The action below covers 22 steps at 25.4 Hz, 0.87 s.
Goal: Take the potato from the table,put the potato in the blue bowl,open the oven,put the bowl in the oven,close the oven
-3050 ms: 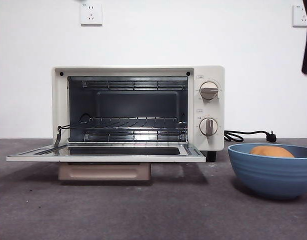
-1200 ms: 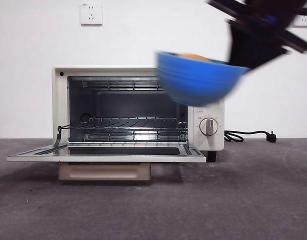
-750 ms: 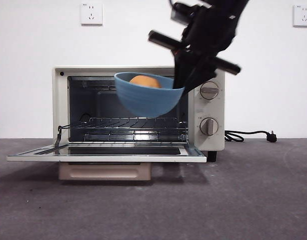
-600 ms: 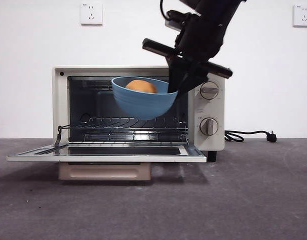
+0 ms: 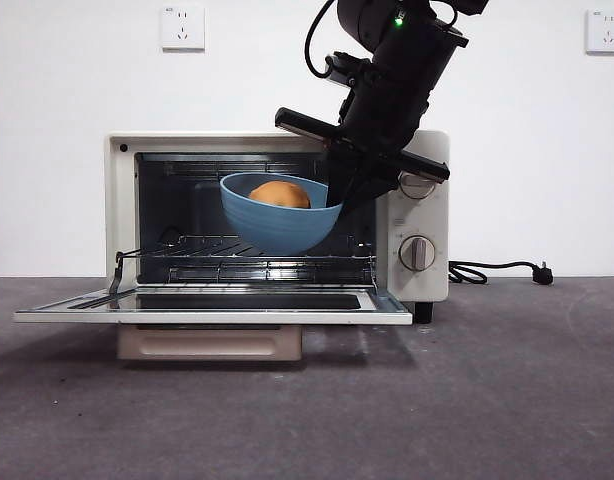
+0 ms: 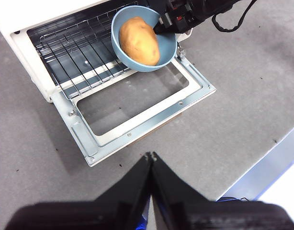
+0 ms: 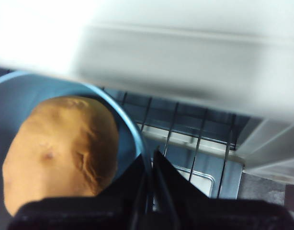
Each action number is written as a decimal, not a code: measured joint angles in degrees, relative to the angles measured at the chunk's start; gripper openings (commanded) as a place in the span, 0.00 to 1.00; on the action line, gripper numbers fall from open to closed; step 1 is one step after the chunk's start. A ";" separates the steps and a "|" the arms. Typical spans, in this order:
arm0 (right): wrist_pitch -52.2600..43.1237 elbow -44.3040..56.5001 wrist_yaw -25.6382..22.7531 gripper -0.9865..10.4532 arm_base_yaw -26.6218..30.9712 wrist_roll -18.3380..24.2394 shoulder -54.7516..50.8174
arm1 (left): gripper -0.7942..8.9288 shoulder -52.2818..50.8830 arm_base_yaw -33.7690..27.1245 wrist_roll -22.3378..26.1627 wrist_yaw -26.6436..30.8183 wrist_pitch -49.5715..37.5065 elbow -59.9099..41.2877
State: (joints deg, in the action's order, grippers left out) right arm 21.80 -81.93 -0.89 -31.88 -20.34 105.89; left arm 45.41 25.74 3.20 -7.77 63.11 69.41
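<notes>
Gripping: my right gripper (image 5: 332,205) is clamped on the rim of the wide, round, muted-blue bowl (image 5: 277,222), one black jaw inside the wall and one outside, as the right wrist view (image 7: 148,165) shows.
Bowl: it hangs from my jaws, tilted, clear of the wire rack (image 5: 257,247) just beneath it, and sits in the mouth of the cavity rather than deep inside.
Potato: the roundish tan-orange potato with smooth skin (image 5: 279,194) lies inside the bowl, just beside my jaws, pressed near the wall I hold; the left wrist view (image 6: 139,40) shows it filling most of the bowl's floor.
Oven: the cream-white toaster oven (image 5: 122,205) surrounds my gripper's front; its dark glass door (image 5: 212,306) is dropped flat below the bowl, with the beige bar handle (image 5: 209,343) under the door's front edge.
Knobs: the lower round knob (image 5: 417,253) is just beside and below my wrist; the upper one is partly hidden behind my gripper.
Left gripper: my left gripper (image 6: 150,156) is pressed shut on nothing, hovering well apart from the oven, above the dark grey matte table (image 6: 243,96) in front of the open door.
Beyond: a black power cord with plug (image 5: 497,271) lies on the table past the oven's knob side, and two white wall sockets (image 5: 182,26) sit on the white wall behind.
</notes>
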 measured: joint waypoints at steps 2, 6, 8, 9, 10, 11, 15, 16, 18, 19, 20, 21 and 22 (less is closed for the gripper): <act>0.11 0.00 0.46 0.08 0.70 -0.50 0.00 | 0.07 0.00 0.00 0.24 -0.04 0.04 0.00; 0.11 -0.02 -0.57 0.08 2.62 -1.97 0.02 | 0.07 0.00 0.00 0.33 -0.09 0.07 0.00; 0.24 -0.02 -0.61 0.08 2.89 -2.38 0.02 | 0.07 0.07 0.00 0.48 -0.09 0.07 0.00; 0.22 -0.04 -0.61 0.08 2.93 -2.40 0.02 | 0.07 0.07 0.00 0.68 -0.09 0.07 0.00; 0.26 -0.04 -0.61 0.08 2.93 -2.40 0.02 | 0.07 0.07 0.00 0.68 -0.09 0.07 0.00; 0.28 -0.04 -0.61 0.10 2.93 -2.40 0.02 | 0.07 0.07 0.00 0.70 -0.09 0.07 0.00; 1.01 -0.11 -0.57 0.26 2.91 -2.34 0.02 | 0.07 0.07 0.00 0.72 -0.09 0.07 0.00; 1.16 -0.11 -0.31 0.28 2.84 -2.21 0.02 | 0.07 0.07 0.00 0.74 -0.09 0.07 0.00; 0.83 -0.17 -0.11 0.29 2.58 -2.16 0.02 | 0.07 0.07 0.00 0.74 -0.09 0.07 0.00; 0.68 -0.24 -0.02 0.29 2.40 -2.19 0.02 | 0.07 0.07 0.00 0.74 -0.07 0.07 0.00; 0.48 -0.26 0.02 0.29 2.29 -2.19 0.02 | 0.07 0.07 0.00 0.74 -0.07 0.07 0.00; 0.35 -0.31 0.07 0.29 2.23 -2.19 0.02 | 0.07 0.07 0.00 0.74 -0.07 0.07 0.00; 0.17 -0.31 0.22 0.29 2.21 -2.19 0.00 | 0.07 0.07 0.00 0.74 -0.07 0.07 0.00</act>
State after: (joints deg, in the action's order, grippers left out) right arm 21.98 -82.24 -0.67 -29.67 -22.52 105.89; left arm 45.47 25.74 3.95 -7.84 63.18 69.41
